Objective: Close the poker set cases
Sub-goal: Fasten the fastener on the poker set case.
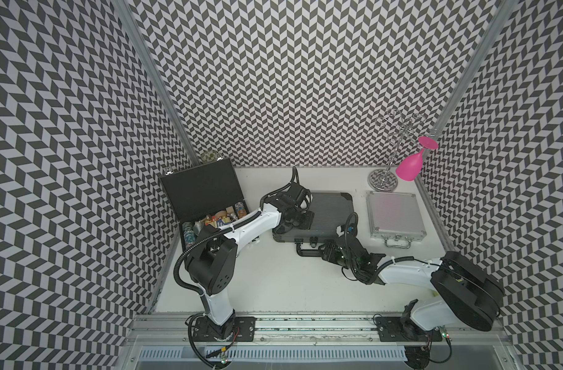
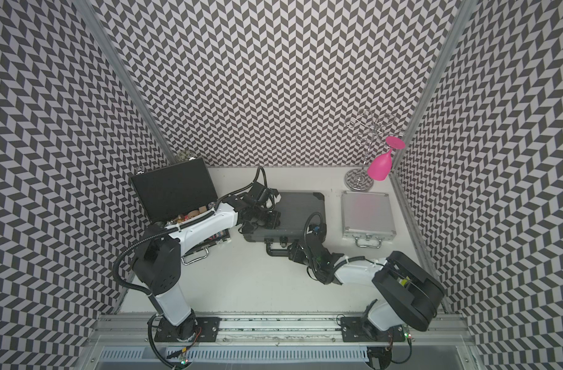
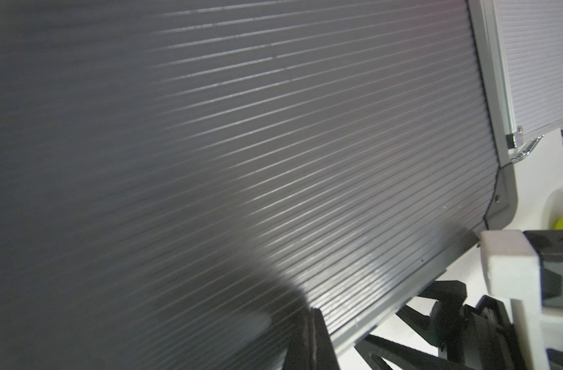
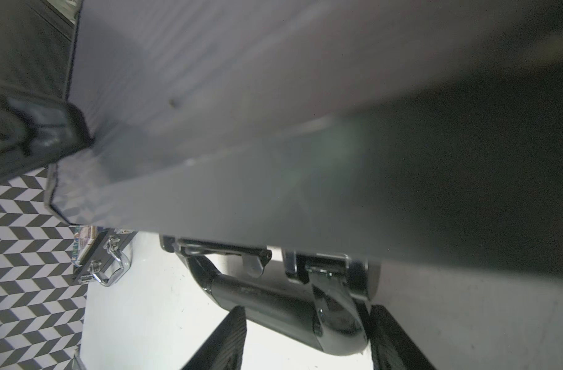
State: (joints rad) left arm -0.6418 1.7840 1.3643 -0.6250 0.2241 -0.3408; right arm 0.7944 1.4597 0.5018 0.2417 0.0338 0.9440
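- You see a white table (image 1: 273,288).
- On it lie a black case (image 1: 206,198), ribbed grey case (image 1: 331,211), silver case (image 1: 395,214) and a chrome rack (image 1: 382,182).
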